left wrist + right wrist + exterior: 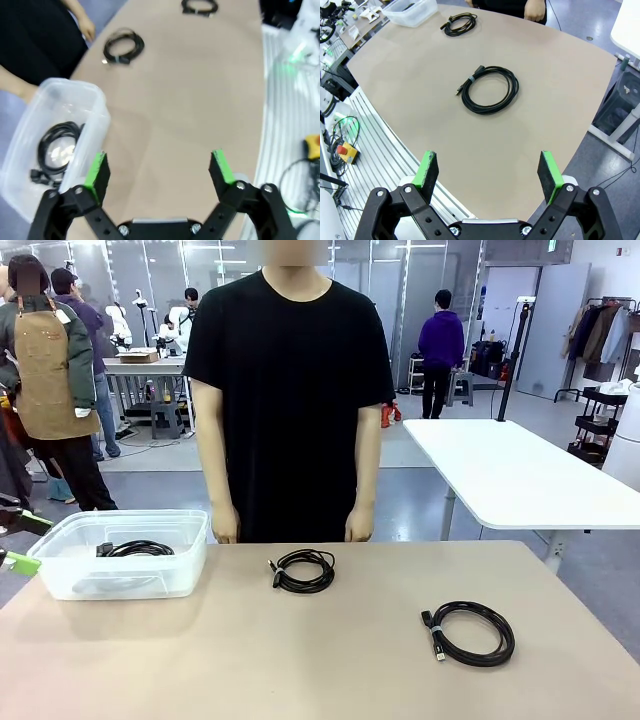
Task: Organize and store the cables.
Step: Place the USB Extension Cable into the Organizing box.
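While the left gripper hung above the beige table with its green-padded fingers spread wide and nothing between them, the right gripper was likewise spread and empty over the table's near edge. Just beside the left gripper's own finger, in its wrist view, stood a clear plastic bin, and inside it lay the first cable, a black coil resting on the bin's floor. In the front view the bin sat at the table's far left, with that coil showing through its wall.

Farther out, the second cable lay flat on the bare tabletop near the far edge, close to the middle and apart from the bin. The third cable lay toward the robot's right, well apart from the second, its plug ends pointing left. From the right wrist view the third cable was the nearest thing ahead of the open fingers, though clear of them, with the second cable beyond it.

A person in a black shirt stood at the far side, both hands hanging at the table's edge and touching no cable.
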Motion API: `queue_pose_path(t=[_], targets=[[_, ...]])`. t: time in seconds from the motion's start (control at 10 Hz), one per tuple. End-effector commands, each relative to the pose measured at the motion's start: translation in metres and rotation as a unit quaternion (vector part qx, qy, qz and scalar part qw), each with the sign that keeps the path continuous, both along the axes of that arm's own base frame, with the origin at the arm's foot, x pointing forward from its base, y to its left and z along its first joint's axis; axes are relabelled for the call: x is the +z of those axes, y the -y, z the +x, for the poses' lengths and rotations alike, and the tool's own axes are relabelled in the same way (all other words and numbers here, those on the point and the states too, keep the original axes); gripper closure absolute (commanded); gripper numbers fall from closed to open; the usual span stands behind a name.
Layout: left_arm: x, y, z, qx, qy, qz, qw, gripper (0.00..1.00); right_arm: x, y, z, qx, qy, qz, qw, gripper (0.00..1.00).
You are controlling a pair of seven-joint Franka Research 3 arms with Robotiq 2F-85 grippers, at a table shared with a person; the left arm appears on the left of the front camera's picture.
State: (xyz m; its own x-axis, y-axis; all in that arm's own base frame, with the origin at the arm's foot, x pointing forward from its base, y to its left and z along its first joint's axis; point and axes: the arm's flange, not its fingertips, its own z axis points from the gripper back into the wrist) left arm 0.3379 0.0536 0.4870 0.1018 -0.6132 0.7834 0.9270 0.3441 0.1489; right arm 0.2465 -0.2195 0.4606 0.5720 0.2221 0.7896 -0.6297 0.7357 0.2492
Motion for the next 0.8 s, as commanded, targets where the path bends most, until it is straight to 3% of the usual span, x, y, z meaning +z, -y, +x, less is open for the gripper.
queue_pose_path(t=[0.0,0.3,0.4,0.7], targets=[[-0.031,0.008,-0.001,-0.007,0.007,-0.005,1.000,0.00,0.000,0.001,-0.001,0.004,0.007,-0.002,1.000,0.00],[-0.029,0.006,0.002,-0.055,-0.003,-0.005,0.998,0.00,0.000,0.001,-0.001,0.004,0.007,-0.002,1.000,0.00],[-0.022,-0.001,0.009,-0.013,-0.009,-0.008,1.000,0.00,0.000,0.001,-0.001,0.004,0.007,-0.002,1.000,0.00],[-0.022,-0.001,0.009,-0.013,-0.009,-0.008,1.000,0.00,0.000,0.001,-0.001,0.004,0.007,-0.002,1.000,0.00]])
